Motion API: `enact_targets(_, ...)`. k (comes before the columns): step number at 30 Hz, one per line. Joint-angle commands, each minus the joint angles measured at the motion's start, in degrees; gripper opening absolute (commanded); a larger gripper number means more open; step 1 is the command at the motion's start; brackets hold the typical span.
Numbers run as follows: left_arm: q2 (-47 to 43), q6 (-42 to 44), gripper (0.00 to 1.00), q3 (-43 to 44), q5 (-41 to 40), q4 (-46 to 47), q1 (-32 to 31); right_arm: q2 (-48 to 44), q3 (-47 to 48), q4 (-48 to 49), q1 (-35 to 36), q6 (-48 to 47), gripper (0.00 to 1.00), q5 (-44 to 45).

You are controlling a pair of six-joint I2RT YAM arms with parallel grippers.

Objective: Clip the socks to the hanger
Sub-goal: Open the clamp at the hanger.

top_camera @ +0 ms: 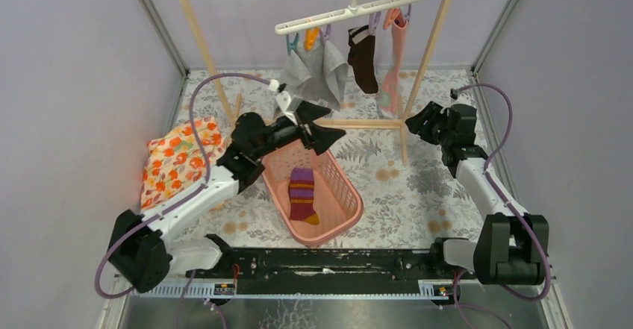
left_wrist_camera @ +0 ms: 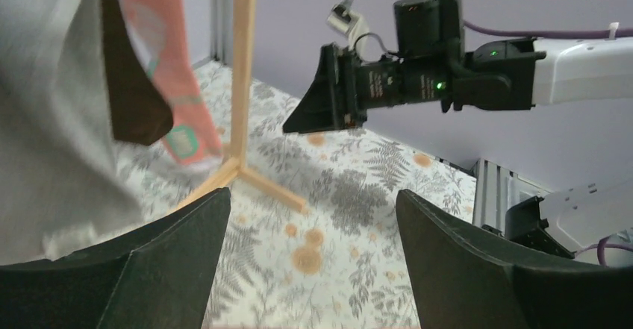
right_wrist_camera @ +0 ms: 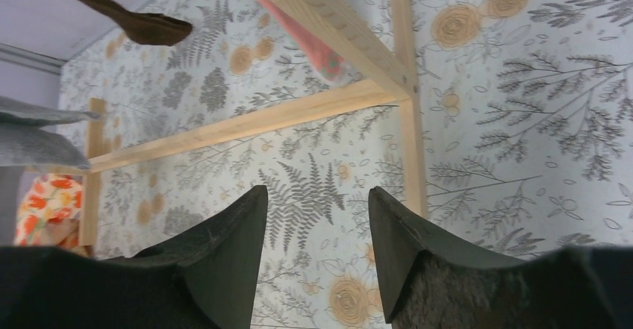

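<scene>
The left hand (top_camera: 328,124), spread and empty, hovers over the far rim of the pink plastic basket (top_camera: 345,187). The short purple striped sock (top_camera: 302,191) lies inside, just nearward of that hand (the closer one), long axis far-to-near, orange toe toward the bases. The long white plastic hanger (top_camera: 347,13) hangs beyond. The right hand (top_camera: 429,124), also spread, stands well apart.

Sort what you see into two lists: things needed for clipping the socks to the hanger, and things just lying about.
Belongs to the job: purple striped sock, in the pink basket; white hanger, on the wooden rack.
Just about: orange floral cloth; grey cloth, dark brown sock and long pink sock, already clipped up.
</scene>
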Motion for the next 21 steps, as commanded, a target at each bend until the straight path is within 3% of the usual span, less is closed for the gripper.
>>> enact_targets(1,9.4,6.2,0.89,11.9,2.5,4.6,-1.7,-3.8,1.3,5.4,0.5,5.3,0.58,-4.1)
enact_targets(6,24.9,7.0,0.89,26.9,-0.6,8.6,-2.1,-7.1,1.2,9.7,0.5,7.7,0.57,-5.6)
enact_targets(11,39.3,7.3,0.91,39.0,-6.3,13.5,-2.1,-8.0,3.4,7.4,0.5,5.7,0.56,-6.0)
enact_targets(14,45.8,8.1,0.92,44.3,-9.1,17.1,-2.1,-8.5,3.6,6.9,0.5,4.5,0.56,-5.7)
enact_targets(21,56.6,8.9,0.94,57.7,-12.1,15.2,-2.0,-8.7,3.1,6.6,0.5,2.8,0.56,-6.2)
